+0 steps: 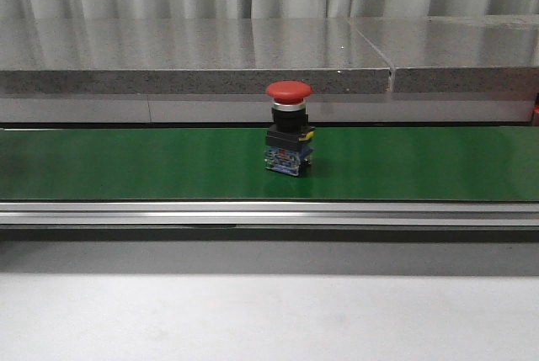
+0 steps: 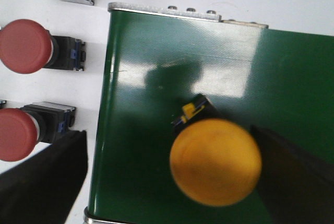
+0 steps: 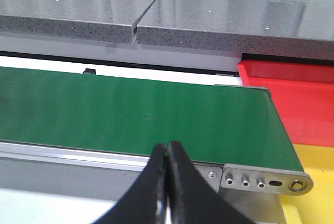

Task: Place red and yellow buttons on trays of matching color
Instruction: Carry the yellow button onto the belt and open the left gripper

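So far I see nothing sorted: my left gripper [image 2: 167, 182] hangs spread around a yellow button [image 2: 215, 161] on the belt [image 2: 141, 130], a red button [image 1: 289, 138] rides mid-belt, and my right gripper [image 3: 167, 182] is closed, empty.

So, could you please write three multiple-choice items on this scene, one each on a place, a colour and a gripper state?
1. Where does the red button stand?
A. on the green belt
B. in the red tray
C. on the grey ledge

2. What colour is the button cap between the left gripper's fingers?
A. red
B. yellow
C. green

3. How do the right gripper's fingertips stand?
A. wide apart
B. clamped on a button
C. closed together, holding nothing

Answers: 1 A, it stands upright mid-belt; 2 B, the yellow button lies between them; 3 C, the tips meet with nothing between.
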Robot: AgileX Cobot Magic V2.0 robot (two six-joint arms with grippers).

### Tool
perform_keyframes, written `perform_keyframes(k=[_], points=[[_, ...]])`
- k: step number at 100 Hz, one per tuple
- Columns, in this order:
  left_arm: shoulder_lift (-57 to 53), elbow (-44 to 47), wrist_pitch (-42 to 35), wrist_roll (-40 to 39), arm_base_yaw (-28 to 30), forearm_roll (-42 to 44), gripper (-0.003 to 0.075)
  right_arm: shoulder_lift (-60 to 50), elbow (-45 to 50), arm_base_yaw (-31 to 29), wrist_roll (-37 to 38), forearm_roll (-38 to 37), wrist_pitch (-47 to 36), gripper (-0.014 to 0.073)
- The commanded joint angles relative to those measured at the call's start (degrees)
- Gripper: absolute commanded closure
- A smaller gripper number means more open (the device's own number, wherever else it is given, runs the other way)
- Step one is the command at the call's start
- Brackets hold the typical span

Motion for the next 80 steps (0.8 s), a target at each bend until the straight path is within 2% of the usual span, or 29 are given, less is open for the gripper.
perform_keyframes(k=[1,15,42,64,80], points=[[-2.07,-1.63,-2.90,1.12,-0.12,0.33,0.0022,-0.96,-0.63,0.04,0.07,-0.26,-4.48,0.0662],[-2.83,-1.63,-7.28,1.62,-0.73,0.33,0.0070,-0.96,-0.63,0.04,0.07,-0.26,-4.48,0.0662],[-8.72,-1.63,-15.72,2.58,-6.35,0.47,0.0073,-0.96,-0.63,0.04,0.07,-0.26,-4.48,0.0662],[-15.10,-1.23,-16.25,2.45,-11.29,0.20,0.0073,-0.96,-0.63,0.04,0.07,-0.26,-4.48,0.0662],[-22.41,3.33,-20.57,2.08,-13.36,-0.02,0.0083,-0.96,-0.63,0.04,0.07,-0.26,-4.48,0.0662]])
